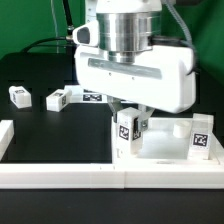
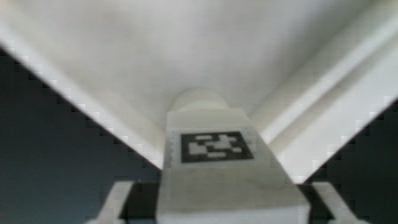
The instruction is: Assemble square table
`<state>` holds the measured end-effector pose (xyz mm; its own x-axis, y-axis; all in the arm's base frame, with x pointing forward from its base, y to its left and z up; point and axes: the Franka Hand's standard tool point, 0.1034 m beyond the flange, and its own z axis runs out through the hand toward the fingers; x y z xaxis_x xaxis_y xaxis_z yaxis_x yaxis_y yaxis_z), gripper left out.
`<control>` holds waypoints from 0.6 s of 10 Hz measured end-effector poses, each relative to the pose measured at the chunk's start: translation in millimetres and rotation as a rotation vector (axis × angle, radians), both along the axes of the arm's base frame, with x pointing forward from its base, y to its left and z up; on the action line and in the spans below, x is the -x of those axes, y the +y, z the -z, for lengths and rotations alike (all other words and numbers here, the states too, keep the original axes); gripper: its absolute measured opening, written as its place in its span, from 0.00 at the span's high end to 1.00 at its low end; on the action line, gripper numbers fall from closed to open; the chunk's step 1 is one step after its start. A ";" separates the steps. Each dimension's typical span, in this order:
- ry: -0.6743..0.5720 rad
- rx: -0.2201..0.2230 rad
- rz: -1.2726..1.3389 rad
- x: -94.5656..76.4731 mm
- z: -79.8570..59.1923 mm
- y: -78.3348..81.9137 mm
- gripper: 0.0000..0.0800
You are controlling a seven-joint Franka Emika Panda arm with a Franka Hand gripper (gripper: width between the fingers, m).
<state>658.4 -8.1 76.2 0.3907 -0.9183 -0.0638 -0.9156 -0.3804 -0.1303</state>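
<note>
In the exterior view, the two-finger gripper (image 1: pixel 130 122) is hanging under the arm's bulky white wrist, and its jaws are clamping narrowly on a short white plastic leg block (image 1: pixel 127 128) that is showing a black-and-white tag. The block is standing upright at the exterior view's left end of the white plastic square table top (image 1: pixel 170 140). The top is lying on the black table (image 1: pixel 60 135), just behind a long white border bar (image 1: pixel 60 175), and has another tagged leg block standing on it. Whether the block is touching the top is not clear. Two loose leg blocks (image 1: pixel 58 98), white and tagged, are lying well apart from it toward the exterior view's left. In the wrist view, the leg block (image 2: pixel 217 147) is filling the middle with its tag facing the camera. The pale fingers (image 2: pixel 125 203) of the gripper (image 2: pixel 221 205) are pressing in on both of its sides. Blurred white walls of the table top (image 2: pixel 107 60) are fanning out behind it.
</note>
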 end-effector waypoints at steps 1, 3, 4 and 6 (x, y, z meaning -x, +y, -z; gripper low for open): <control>0.011 -0.054 0.178 -0.6 0.5 2.2 0.64; 0.012 -0.098 0.335 -2.9 1.1 3.7 0.64; 0.011 -0.097 0.326 -2.9 1.1 3.5 0.64; 0.007 -0.094 0.297 -2.9 1.2 3.8 0.31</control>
